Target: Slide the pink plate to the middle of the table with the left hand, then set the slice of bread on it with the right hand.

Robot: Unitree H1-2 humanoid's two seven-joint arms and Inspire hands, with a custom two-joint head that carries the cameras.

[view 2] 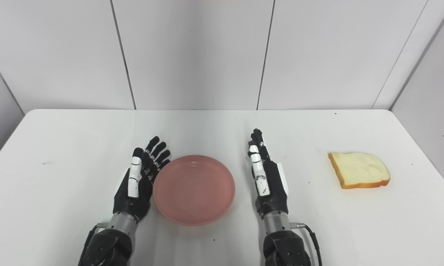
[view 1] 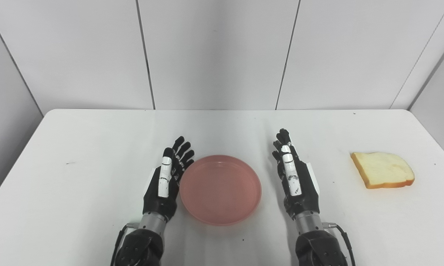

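With the pink plate (view 1: 220,189) mid-table and both hands empty, fingers spread, the slice of bread (view 1: 382,170) looks light and soft; the right hand (view 1: 295,181) should pinch its crusted edges gently.

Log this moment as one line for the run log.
round pink plate: mid-table, empty | left hand: open, beside plate | right hand: open | slice of bread: on table, right

- Pink plate (view 1: 220,190), plain, slightly translucent.
- Slice of bread (view 1: 383,169): pale cream face, golden-orange crust.
- White table (view 1: 77,177), a few tiny dark specks.
- Left hand (view 1: 166,183) and right hand (view 1: 295,177): black, white segments, silver wrists.
- Pale grey wall panels (view 1: 214,51), dark seams.
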